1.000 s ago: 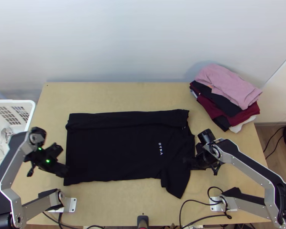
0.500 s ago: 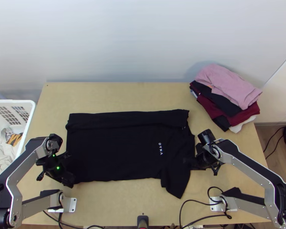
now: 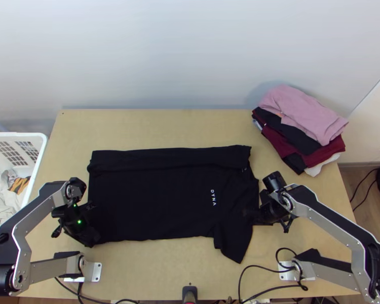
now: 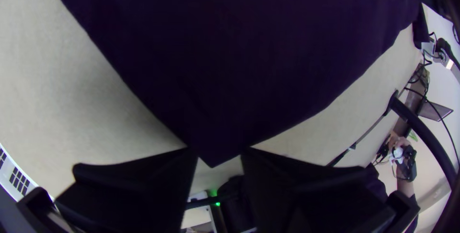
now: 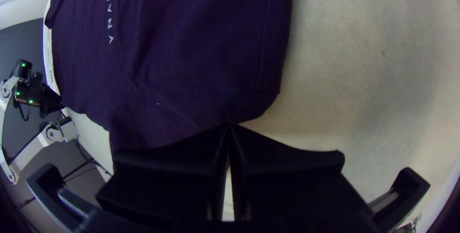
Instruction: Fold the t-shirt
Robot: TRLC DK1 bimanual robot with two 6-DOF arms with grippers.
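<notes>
The black t-shirt (image 3: 159,197) lies on the table, a long strip along its far side folded over and one sleeve pointing toward the near edge. At its near left corner is my left gripper (image 3: 92,237); in the left wrist view the left gripper (image 4: 219,150) stands open, with the corner of the shirt (image 4: 230,60) between its fingertips. My right gripper (image 3: 253,217) is at the shirt's right side. In the right wrist view the right gripper (image 5: 230,125) has its fingertips together on the edge of the shirt (image 5: 201,60).
A pile of folded clothes (image 3: 304,119) stands at the table's back right corner. Left of the table, a white basket (image 3: 38,147) holds loose clothes. Bare table (image 3: 159,126) lies beyond the shirt, and cables (image 3: 256,268) run along the near edge.
My left gripper has come down and a little toward the near edge, onto the shirt's corner. The right arm and the shirt look unmoved.
</notes>
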